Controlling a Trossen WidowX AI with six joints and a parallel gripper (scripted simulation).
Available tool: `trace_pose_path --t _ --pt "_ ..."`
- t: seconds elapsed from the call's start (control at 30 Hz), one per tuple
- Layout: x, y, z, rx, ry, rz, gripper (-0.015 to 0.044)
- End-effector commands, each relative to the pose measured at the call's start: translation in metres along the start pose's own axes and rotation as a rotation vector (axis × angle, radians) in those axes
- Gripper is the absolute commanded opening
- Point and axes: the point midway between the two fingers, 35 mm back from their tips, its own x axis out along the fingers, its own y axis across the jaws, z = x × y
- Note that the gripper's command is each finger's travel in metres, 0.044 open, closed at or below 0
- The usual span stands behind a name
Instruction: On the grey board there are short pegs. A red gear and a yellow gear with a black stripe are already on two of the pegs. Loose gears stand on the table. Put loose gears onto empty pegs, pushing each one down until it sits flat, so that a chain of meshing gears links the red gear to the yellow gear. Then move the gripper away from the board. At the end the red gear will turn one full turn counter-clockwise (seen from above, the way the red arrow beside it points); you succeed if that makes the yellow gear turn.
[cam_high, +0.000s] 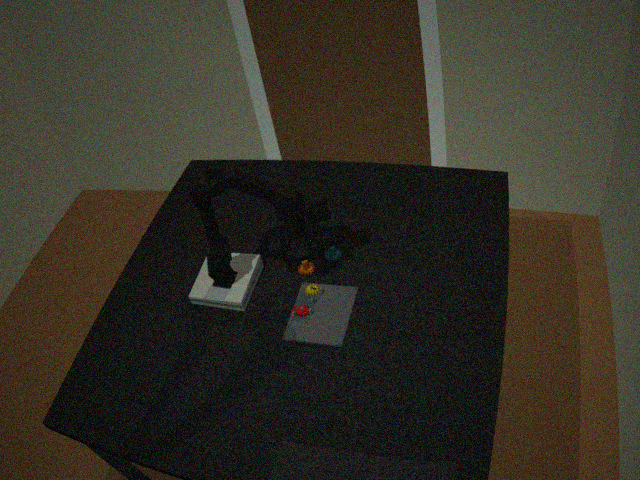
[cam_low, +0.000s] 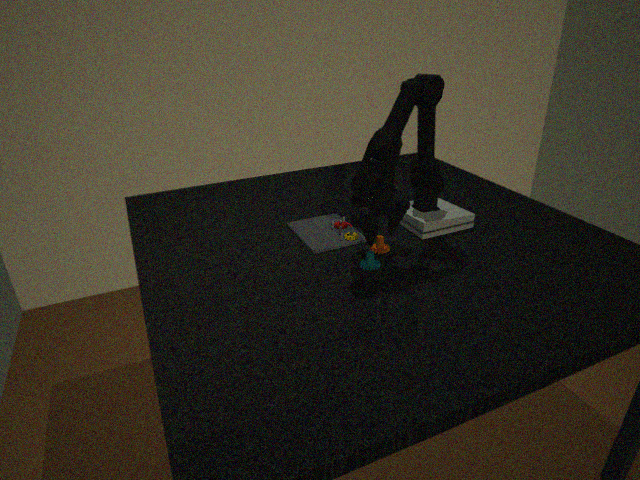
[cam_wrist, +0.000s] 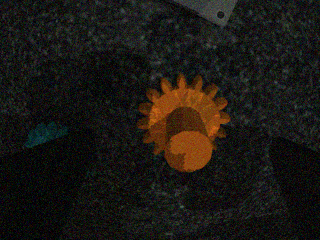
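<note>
While pincer (cam_wrist: 186, 143) gapes wide, holding nothing, both loose gears remain off flat grey board (cam_high: 330, 320) (cam_low: 315, 235) (cam_wrist: 212, 7): toothed orange gear with round knob (cam_high: 306, 267) (cam_low: 380, 245) (cam_wrist: 189, 120) near it, toothed teal gear (cam_high: 333, 253) (cam_low: 370, 261) (cam_wrist: 46, 134) farther; chain unbuilt.

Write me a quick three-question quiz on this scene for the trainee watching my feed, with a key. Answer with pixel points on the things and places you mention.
1. Multiple choice: which gear sits on the grey board (cam_high: 330, 325) (cam_low: 310, 235) (cam_wrist: 205, 7) with the red gear (cam_high: 301, 311) (cam_low: 341, 224)?
A) the orange gear
B) the teal gear
C) the yellow gear

2. True or false: the hand is shut on the orange gear (cam_high: 306, 267) (cam_low: 380, 248) (cam_wrist: 212, 112).

3. Fill in the blank: in the wrist view, the loose gear near the left edge, showing only in part, is ____ in colour.

Key: 1. C, the yellow gear (cam_high: 312, 289) (cam_low: 351, 236); 2. False, the hand is open; 3. teal.
</note>
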Motion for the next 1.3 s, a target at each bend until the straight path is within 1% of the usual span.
trace_pose_path --t 0.0,0.47,0.7,0.73,1.27 --pt "0.002 -0.001 0.001 0.003 -0.005 0.0 0.044" --pt "0.002 -0.001 0.001 0.003 -0.005 0.0 0.0072" --pt "0.002 -0.001 0.001 0.003 -0.005 0.0 0.0026" --pt "0.002 -0.001 0.001 0.003 -0.005 0.0 0.0" --pt "-0.033 0.006 0.0 0.003 -0.005 0.001 0.0"
